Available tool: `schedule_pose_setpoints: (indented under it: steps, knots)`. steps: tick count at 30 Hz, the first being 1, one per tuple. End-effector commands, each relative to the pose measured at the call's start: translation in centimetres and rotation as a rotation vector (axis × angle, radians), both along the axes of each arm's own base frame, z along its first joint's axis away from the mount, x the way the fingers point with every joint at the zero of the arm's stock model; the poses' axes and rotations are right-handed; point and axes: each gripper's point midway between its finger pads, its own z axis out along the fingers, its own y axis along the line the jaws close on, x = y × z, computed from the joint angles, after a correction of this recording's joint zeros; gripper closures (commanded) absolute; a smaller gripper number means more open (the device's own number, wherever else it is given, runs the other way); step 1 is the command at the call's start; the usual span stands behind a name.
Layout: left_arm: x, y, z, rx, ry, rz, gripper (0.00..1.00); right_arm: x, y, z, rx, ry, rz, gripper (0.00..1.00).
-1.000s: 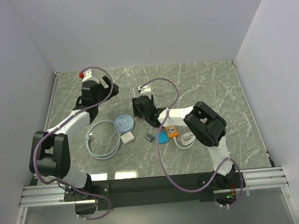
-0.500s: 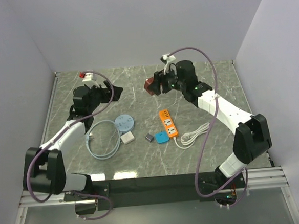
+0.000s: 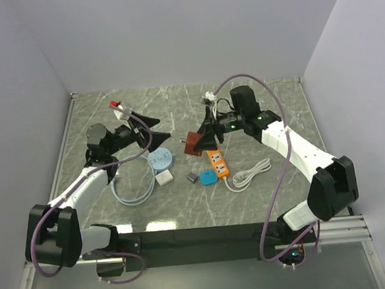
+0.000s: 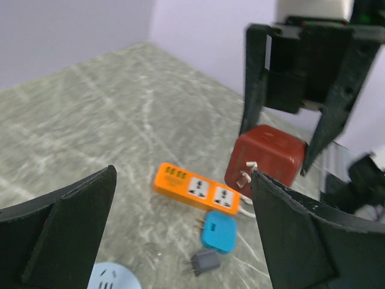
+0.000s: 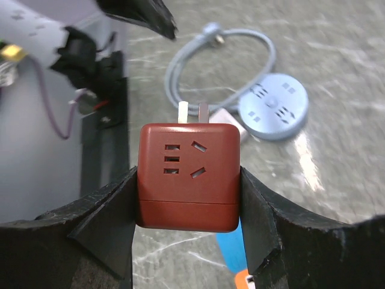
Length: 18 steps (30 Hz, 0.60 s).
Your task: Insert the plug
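Observation:
My right gripper is shut on a red cube plug adapter and holds it off the table, just left of the far end of the orange power strip. In the right wrist view the cube sits squarely between the fingers, its two prongs pointing away. My left gripper is open and empty, above the round light-blue disc. The left wrist view shows the strip lying flat, sockets up, with the red cube hanging nearer than it.
A blue plug, a small grey plug and a white adapter lie to the left of the strip. A coiled light-blue cable lies at the left. The strip's white cord loops to the right.
My right arm has risen with the red cube near the strip's far end. My left gripper has turned toward the centre.

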Motion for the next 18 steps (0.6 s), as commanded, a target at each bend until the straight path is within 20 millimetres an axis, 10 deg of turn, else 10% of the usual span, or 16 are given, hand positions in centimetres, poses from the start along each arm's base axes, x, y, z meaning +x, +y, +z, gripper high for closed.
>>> schedule_pose_setpoints:
  steps: [1, 9, 18]
  knots:
    - [-4.0, -1.7, 1.7, 0.004, -0.123, -0.231, 0.01, -2.9, -0.3, 3.7, 0.117, -0.096, 0.161, 0.76]
    - [-5.5, -4.0, 1.6, 0.083, -0.169, -0.248, 0.01, -1.9, 0.2, 3.1, 0.102, -0.051, 0.153, 1.00]
    - [-6.9, -5.3, 1.4, 0.073, -0.167, -0.357, 0.01, -1.5, 0.5, 2.4, 0.105, -0.027, 0.148, 1.00]
